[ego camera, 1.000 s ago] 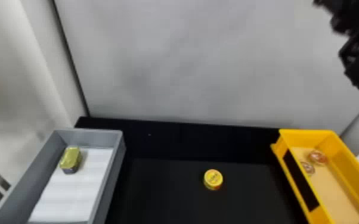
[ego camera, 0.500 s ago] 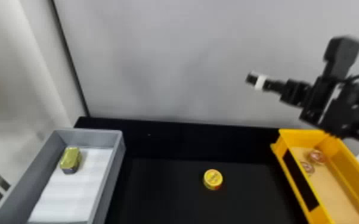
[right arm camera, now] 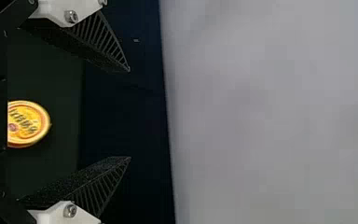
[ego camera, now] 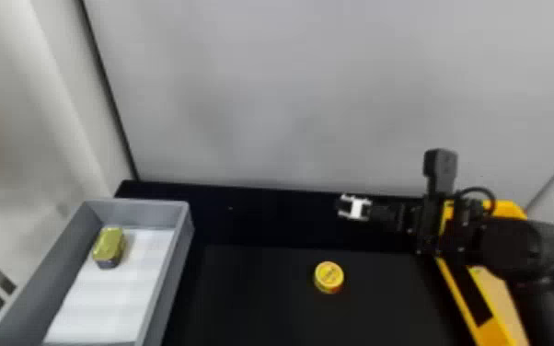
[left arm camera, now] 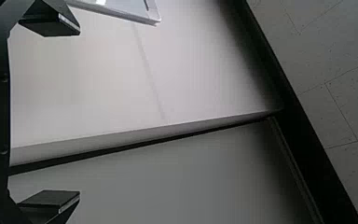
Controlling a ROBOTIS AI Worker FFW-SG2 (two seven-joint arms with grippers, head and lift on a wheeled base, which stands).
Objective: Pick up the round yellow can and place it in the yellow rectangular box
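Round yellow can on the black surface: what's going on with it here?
Nothing is holding the round yellow can at this moment; it sits on the black surface. The right end effector is open and empty, beyond the can in the head view, apparently there to pick it up. The yellow rectangular box is partly hidden by the right arm, and the can is not in it. The left end effector is open and empty too.

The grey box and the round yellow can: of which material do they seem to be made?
The grey box looks like matte plastic, as its walls are smooth and evenly coloured. The round yellow can is probably printed metal, judging by its raised rim and coloured lid, but a plastic lid cannot be excluded.
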